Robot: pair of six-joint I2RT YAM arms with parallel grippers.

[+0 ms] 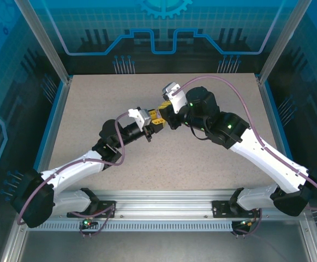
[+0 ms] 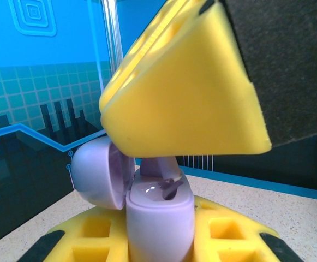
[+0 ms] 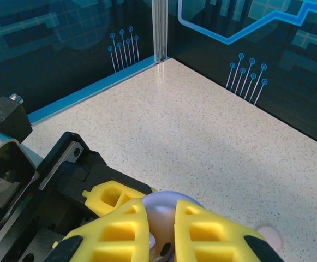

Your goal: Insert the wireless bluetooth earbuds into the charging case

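Note:
My left gripper [image 2: 161, 243] is shut on a lilac charging case [image 2: 161, 218], held upright with its round lid [image 2: 95, 172] swung open to the left. Just above it, my right gripper [image 3: 161, 229] is part open at a lilac earbud [image 2: 158, 166], whose lower end reaches into the case's top. A broad yellow finger [image 2: 185, 93] of the right gripper hangs over the case and hides most of the earbud. From the right wrist, the earbud [image 3: 161, 218] shows pale between the pads, with the case's rim [image 3: 169, 197] behind. Both grippers meet above the table's middle [image 1: 159, 117].
A pale pink round shape shows against the speckled table [image 3: 202, 125] just right of my right fingers. The left arm's black wrist [image 3: 38, 207] is close on the left. Blue walls and a corner post [image 3: 159, 33] bound the far side.

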